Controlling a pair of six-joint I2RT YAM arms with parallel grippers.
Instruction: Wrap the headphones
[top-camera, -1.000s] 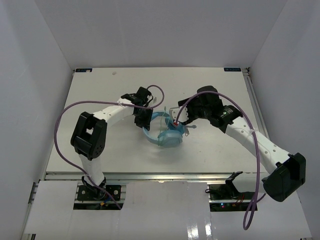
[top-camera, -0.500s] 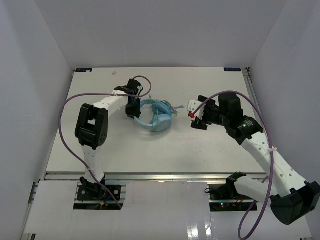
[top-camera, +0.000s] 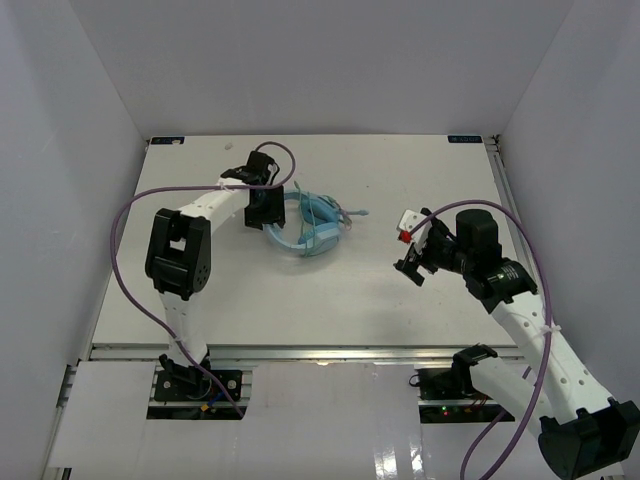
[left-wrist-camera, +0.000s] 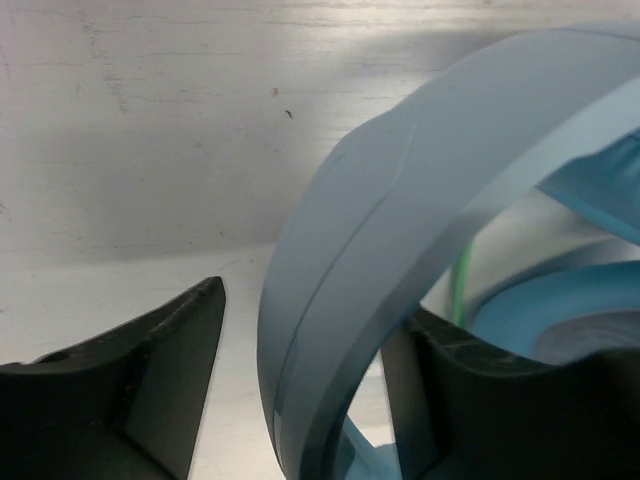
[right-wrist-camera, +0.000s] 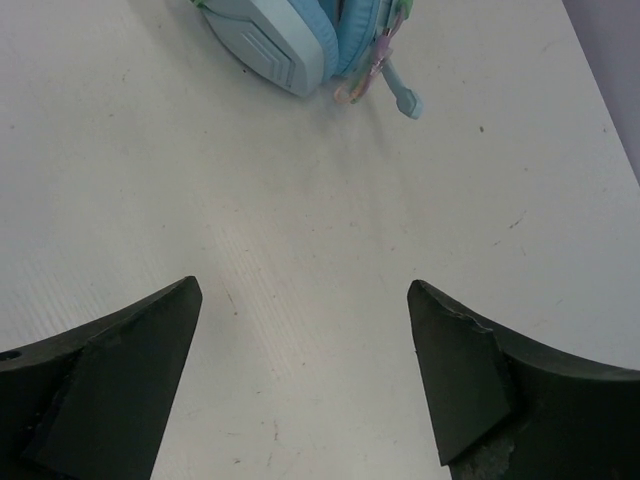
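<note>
- The light blue headphones (top-camera: 310, 228) lie on the white table (top-camera: 200, 300), left of centre and toward the far side.
- The left pincer (top-camera: 262, 208) sits at the headphones' left edge, its jaws parted on either side of the headband (left-wrist-camera: 330, 300). A strip of table shows between the band and one finger (left-wrist-camera: 150, 380), so the band is straddled, not pinched.
- A thin green cable (left-wrist-camera: 462, 285) runs down behind the headband toward an ear cup (left-wrist-camera: 560, 320).
- The right pincer (right-wrist-camera: 305, 300) hovers over bare table, well apart from the headphones, its jaws spread wide with nothing between them.
- The boom mic (right-wrist-camera: 402, 98) sticks out from the ear cups on the right arm's side.
</note>
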